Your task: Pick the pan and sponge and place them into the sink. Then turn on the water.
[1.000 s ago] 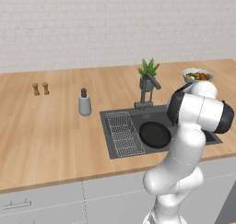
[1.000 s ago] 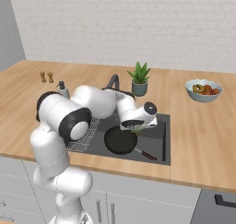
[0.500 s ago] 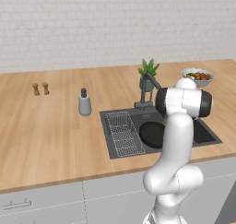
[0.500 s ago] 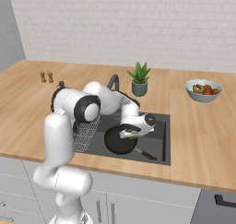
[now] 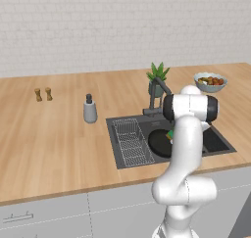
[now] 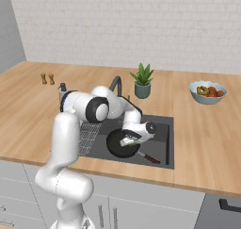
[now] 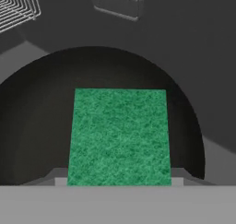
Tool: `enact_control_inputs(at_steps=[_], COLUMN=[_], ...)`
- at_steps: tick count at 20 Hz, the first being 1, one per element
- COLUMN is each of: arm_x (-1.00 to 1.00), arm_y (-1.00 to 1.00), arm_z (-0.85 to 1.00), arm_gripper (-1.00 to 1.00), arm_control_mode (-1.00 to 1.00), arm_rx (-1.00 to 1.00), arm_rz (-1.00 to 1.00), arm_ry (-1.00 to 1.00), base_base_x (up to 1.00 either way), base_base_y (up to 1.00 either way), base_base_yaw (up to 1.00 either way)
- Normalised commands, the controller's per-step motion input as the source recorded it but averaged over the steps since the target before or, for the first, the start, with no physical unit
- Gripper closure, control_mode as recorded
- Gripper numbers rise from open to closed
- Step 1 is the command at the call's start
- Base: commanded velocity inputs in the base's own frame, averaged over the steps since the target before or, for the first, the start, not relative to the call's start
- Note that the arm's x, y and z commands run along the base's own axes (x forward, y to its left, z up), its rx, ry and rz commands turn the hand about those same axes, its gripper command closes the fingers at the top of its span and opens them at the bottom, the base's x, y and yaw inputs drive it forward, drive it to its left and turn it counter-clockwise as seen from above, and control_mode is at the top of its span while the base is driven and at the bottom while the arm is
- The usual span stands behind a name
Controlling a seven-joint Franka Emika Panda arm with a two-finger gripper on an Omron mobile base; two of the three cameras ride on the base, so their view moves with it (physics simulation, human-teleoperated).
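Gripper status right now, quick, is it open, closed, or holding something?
Gripper: closed on the green sponge, held over the pan that sits in the sink.

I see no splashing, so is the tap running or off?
Off, it seems: no stream falls from the faucet into the sink, where the pan lies.

We find no writing we can read in any of the views: no label, brand, number or sign.
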Motion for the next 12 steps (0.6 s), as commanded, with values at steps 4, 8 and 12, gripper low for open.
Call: enact_control_inputs(at_steps=[4, 8, 12], arm_x=[0.35, 0.2, 0.18], arm_y=[0.09, 0.01, 0.02], arm_z=[-0.28, -0.38, -0.37], arm_gripper=[1.0, 1.0, 1.0], arm_control_mode=[-1.0, -1.0, -1.0], arm_rx=[0.0, 0.0, 0.0], arm_rz=[0.1, 0.08, 0.07], arm_ry=[0.02, 0.0, 0.0], base_base_x=[0.0, 0.0, 0.0], base_base_y=[0.0, 0.0, 0.0], base_base_yaw=[0.0, 0.0, 0.0])
